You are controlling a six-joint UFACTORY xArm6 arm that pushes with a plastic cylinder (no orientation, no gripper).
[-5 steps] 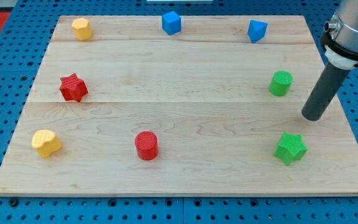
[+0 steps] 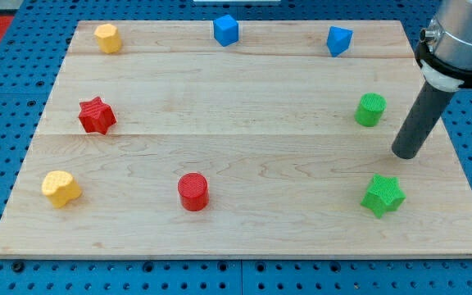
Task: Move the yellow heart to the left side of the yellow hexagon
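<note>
- Resting on the worktop (image 2: 244, 98) at the right of the frame, my tip (image 2: 406, 153) sits between the green cylinder (image 2: 370, 109) above it and the green star (image 2: 382, 195) below it, touching neither.
- No hand on this rig: only a straight dark rod, so nothing opens, shuts or holds; the rod carries nothing.
- Yellow heart (image 2: 61, 188): lower left of the frame, near the worktop's left edge.
- Yellow hexagon (image 2: 107, 38): upper left corner of the frame, well apart from the heart.
- Red star (image 2: 97, 115) lies between the two yellow blocks, a little to the right of the straight line joining them.
- Other blocks: red cylinder (image 2: 192, 191) at lower centre, blue cube (image 2: 226, 30) at upper centre, a second blue block (image 2: 338, 39) at upper right, shape unclear.
- Step, as judged: approach only. My tip is on the opposite side of the worktop from the heart; no push begun.
- Next move, as judged: cross to the lower left, pass clear of the red cylinder, come in beneath the heart, then push it toward the top of the frame.
- Risk, as judged: little room left of the hexagon before the edge; the heart could clip the red star.
</note>
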